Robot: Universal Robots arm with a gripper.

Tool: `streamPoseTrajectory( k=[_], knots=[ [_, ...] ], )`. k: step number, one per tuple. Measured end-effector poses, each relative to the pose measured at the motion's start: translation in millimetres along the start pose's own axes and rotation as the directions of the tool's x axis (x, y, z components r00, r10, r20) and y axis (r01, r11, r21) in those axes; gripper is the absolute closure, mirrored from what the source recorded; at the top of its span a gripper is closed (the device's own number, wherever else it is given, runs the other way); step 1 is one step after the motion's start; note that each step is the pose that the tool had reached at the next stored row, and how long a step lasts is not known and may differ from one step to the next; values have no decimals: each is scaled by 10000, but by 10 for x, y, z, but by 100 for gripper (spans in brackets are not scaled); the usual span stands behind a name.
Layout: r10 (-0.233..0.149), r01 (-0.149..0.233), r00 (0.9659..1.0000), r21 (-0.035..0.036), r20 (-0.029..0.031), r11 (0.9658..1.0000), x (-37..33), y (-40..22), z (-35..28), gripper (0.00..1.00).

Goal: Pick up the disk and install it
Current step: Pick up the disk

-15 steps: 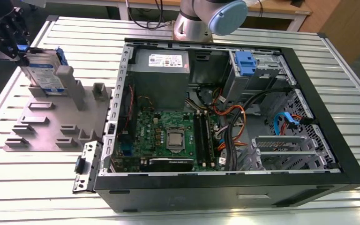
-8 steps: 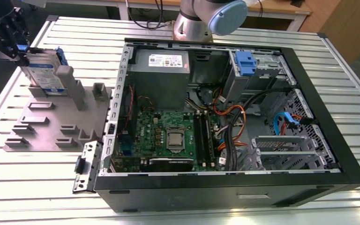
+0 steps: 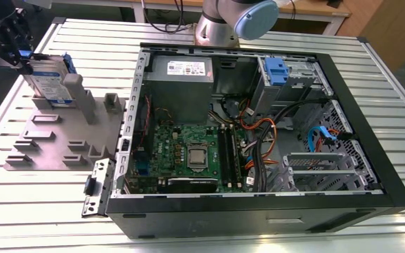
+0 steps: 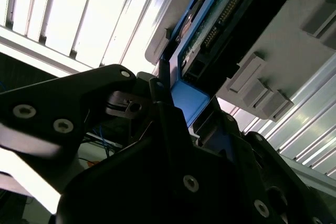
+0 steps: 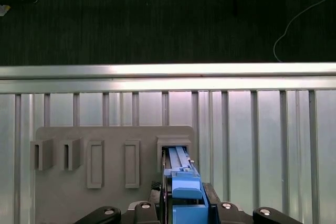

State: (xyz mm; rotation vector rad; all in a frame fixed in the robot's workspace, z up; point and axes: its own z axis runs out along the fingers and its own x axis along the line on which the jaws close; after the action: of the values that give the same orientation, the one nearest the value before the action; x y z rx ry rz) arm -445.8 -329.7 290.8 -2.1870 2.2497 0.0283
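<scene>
Silver disk [image 3: 50, 79] with blue rails is standing on edge in a slot of the grey holder plate [image 3: 51, 145]. That plate sits on the slatted metal surface [image 3: 34, 211] just beside the open computer case [image 3: 394, 176], on the exterior view's left of it. The gripper [image 3: 23, 57] is clamped onto the disk's upper blue rail, outside the case.

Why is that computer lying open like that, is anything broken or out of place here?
Nothing looks damaged. The computer case lies on its side with its cover off, cables inside. The disk stands upright in a grey holder beside it, with the gripper at its upper edge.
</scene>
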Motion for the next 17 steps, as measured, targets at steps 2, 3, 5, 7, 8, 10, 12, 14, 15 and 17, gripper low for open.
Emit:
streamPoseTrajectory(
  k=[2,3,5,7,8,10,12,14,15,17],
  knots=[
    [1,-1,10000,0,0,10000,0,0,0,58],
    [0,0,10000,-1,-1,10000,0,0,0,59],
    [1,-1,10000,-1,-1,10000,0,0,0,64],
    [2,-2,10000,0,0,10000,0,0,0,64],
    [2,-2,10000,0,0,10000,0,0,0,64],
    [3,-3,10000,0,0,10000,0,0,0,64],
    [5,-5,10000,0,0,10000,0,0,0,64],
    [7,-7,10000,0,0,10000,0,0,0,64],
    [7,-7,10000,0,0,10000,0,0,0,64],
    [7,-7,10000,0,0,10000,0,0,0,64]
  ],
)
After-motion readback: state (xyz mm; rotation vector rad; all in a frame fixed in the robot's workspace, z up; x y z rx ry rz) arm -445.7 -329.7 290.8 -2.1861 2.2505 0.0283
